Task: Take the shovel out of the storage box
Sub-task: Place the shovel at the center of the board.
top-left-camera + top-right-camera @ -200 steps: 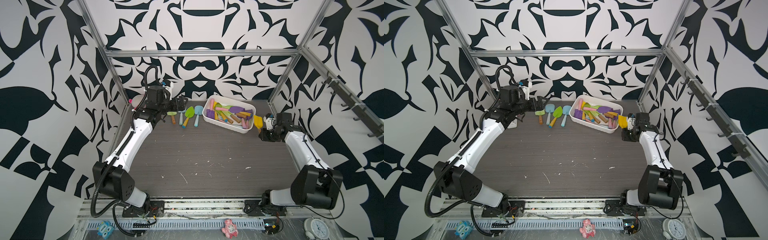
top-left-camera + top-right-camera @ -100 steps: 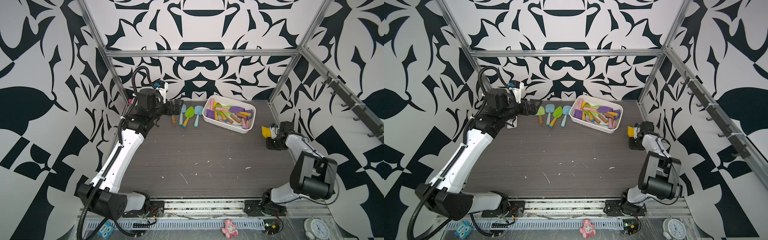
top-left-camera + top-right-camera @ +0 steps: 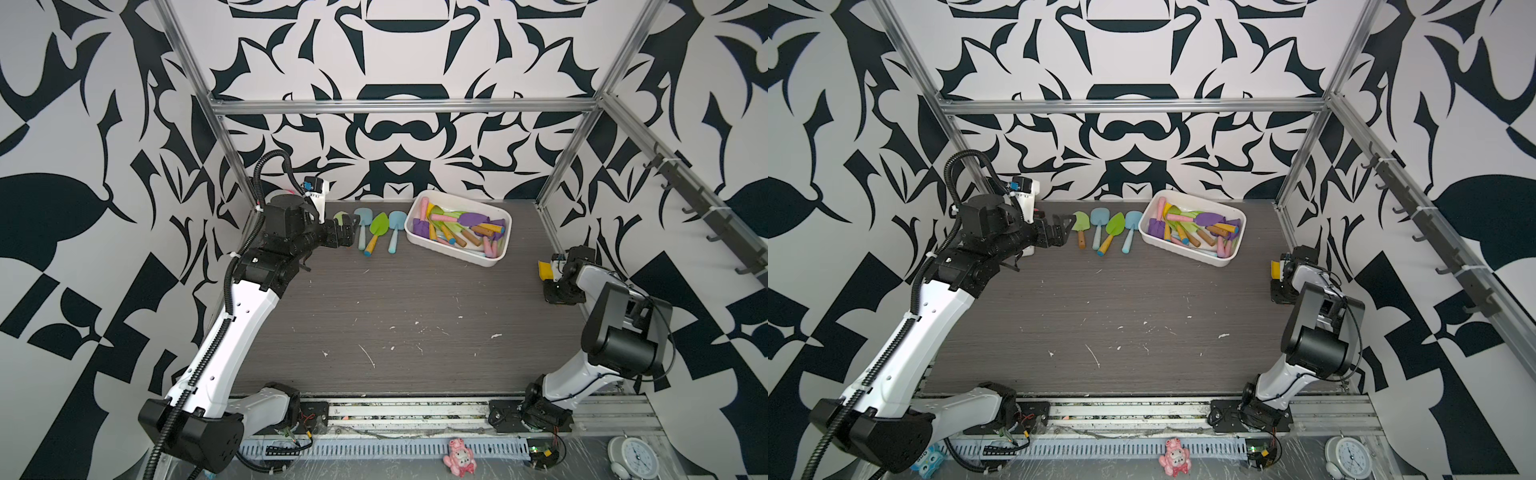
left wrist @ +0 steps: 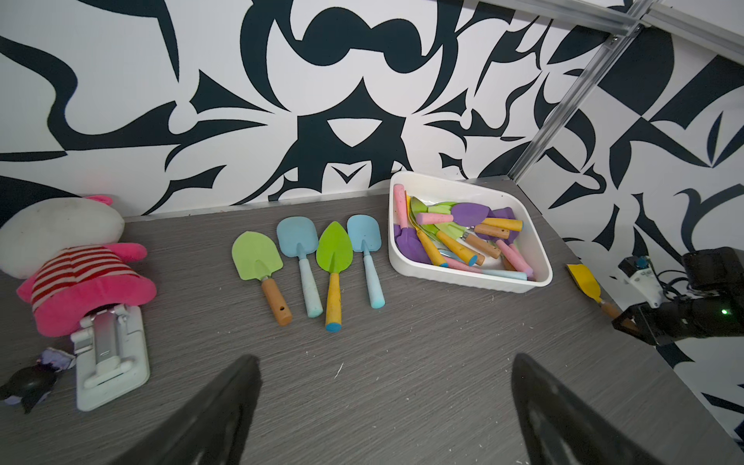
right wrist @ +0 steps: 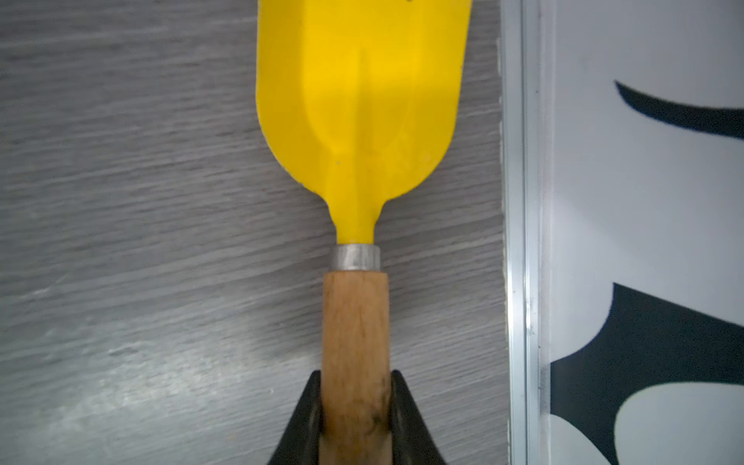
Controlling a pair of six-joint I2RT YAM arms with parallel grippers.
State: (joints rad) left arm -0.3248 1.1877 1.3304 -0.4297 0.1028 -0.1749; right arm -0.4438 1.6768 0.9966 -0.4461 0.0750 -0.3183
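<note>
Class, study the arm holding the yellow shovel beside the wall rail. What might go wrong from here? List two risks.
1. The right fingers pinch the wooden handle far from the blade, so the yellow shovel may pivot or slip.
2. Its blade is close to the aluminium rail and might strike it during placement.

Four shovels (image 4: 334,257) in a row, one yellow shovel (image 5: 362,100), one storage box (image 4: 463,277)
</note>
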